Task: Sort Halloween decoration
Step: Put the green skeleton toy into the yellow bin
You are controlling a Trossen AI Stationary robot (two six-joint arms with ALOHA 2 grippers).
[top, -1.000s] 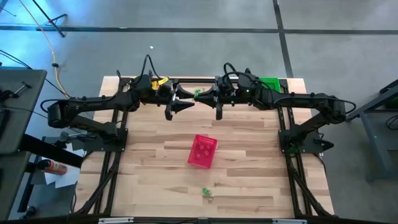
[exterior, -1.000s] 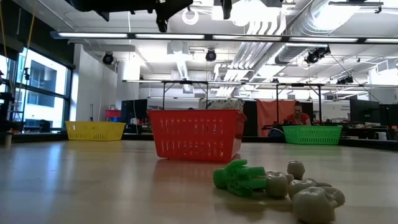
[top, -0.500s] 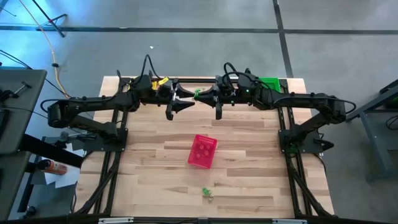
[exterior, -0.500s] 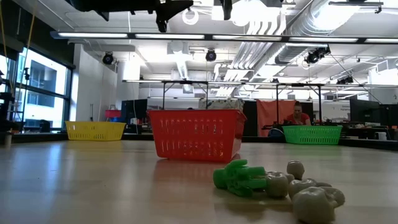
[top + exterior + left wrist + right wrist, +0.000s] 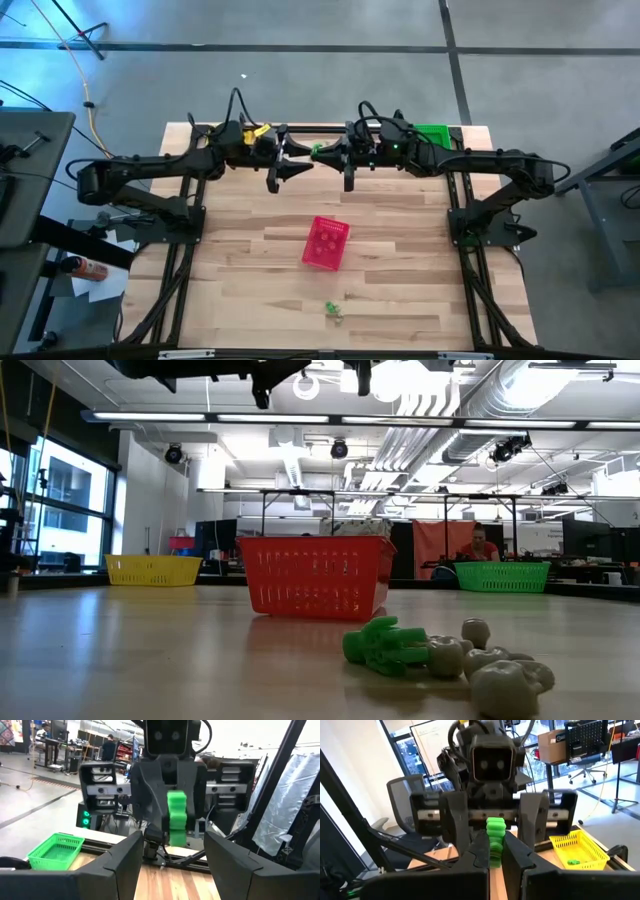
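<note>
Above the far edge of the wooden table [image 5: 400, 300], the two arms meet for a handover: the right gripper [image 5: 493, 851] pinches a green trinket [image 5: 494, 839], while the left gripper [image 5: 170, 851] stands half open around it — it should close squarely before the right lets go; the remaining trinkets [image 5: 440, 658] lie near the front edge.

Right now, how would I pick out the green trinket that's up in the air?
Look high over the table's far edge, where both arms meet. The right tool is shut on the green trinket, facing the open left tool. It alone is off the table, unlike the pile near the front.
</note>
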